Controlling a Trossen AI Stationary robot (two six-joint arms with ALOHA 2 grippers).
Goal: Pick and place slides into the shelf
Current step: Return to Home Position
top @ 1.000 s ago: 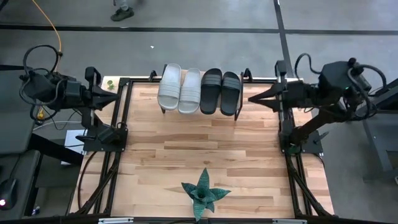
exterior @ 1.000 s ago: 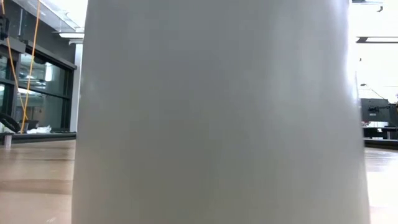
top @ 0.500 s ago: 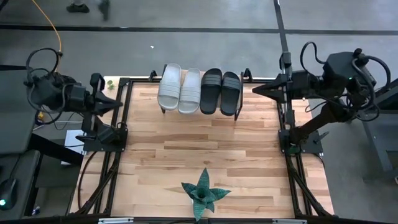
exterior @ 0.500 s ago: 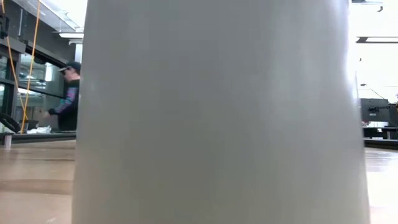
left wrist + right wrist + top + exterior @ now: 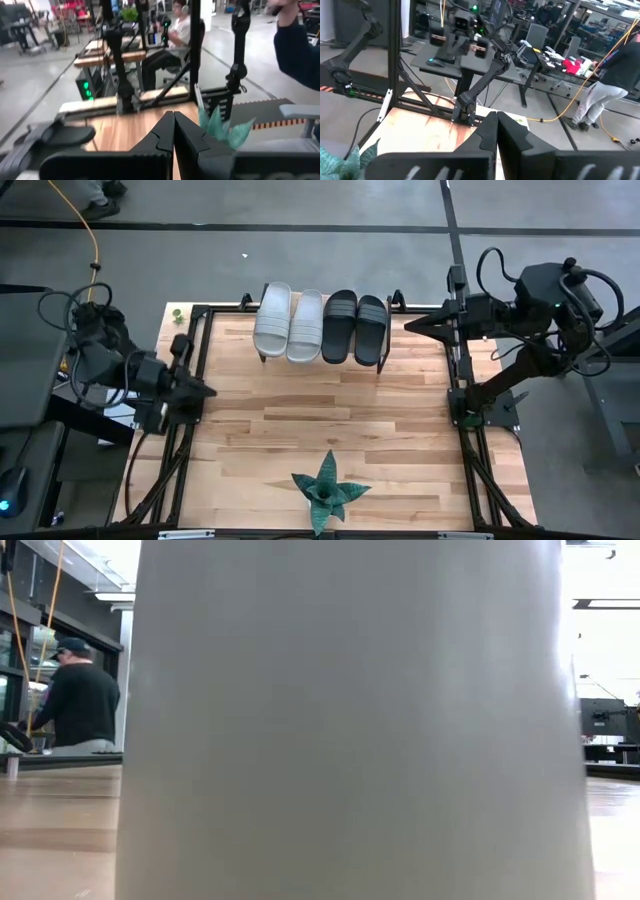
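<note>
Slides [image 5: 305,325]: four, two pale at left, two black at right, side by side on the shelf [image 5: 264,357] at the far edge of the surface [image 5: 330,415].
Left claw [image 5: 205,391]: fingers pressed together, empty, at the left edge, well apart from the slides.
Right claw [image 5: 412,327]: pressed together, empty, near the shelf's right end, touching nothing.

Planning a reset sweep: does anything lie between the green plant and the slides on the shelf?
No. The high view shows only bare wooden tabletop between the plant and the slides.
</note>
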